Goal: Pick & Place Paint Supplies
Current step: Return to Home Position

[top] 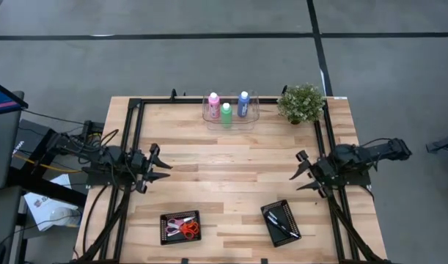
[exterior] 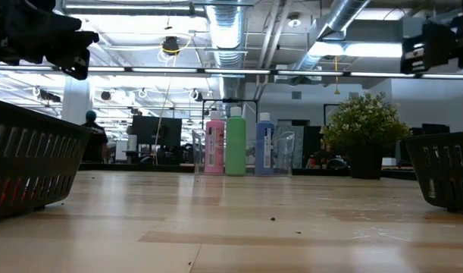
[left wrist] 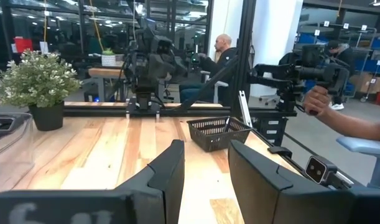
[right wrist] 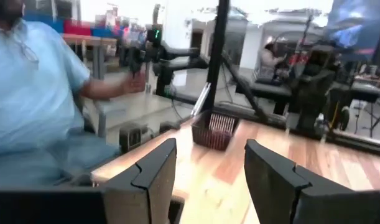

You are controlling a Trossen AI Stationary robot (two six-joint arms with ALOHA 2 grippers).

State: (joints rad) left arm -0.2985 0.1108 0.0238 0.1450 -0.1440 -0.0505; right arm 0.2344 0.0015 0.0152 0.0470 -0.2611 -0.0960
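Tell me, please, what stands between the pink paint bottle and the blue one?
The green bottle stands between the pink bottle and the blue bottle, inside the clear tray; the high and low views both show it.

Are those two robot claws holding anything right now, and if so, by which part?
Nothing is held: the left gripper and the right gripper are both open and empty.

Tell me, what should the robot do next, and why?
Probably just pull both arms back to rest. The left fingers and right fingers are open and empty, the scissors lie in the left bin, dark brushes lie in the right bin, and the three bottles stand in their clear tray.
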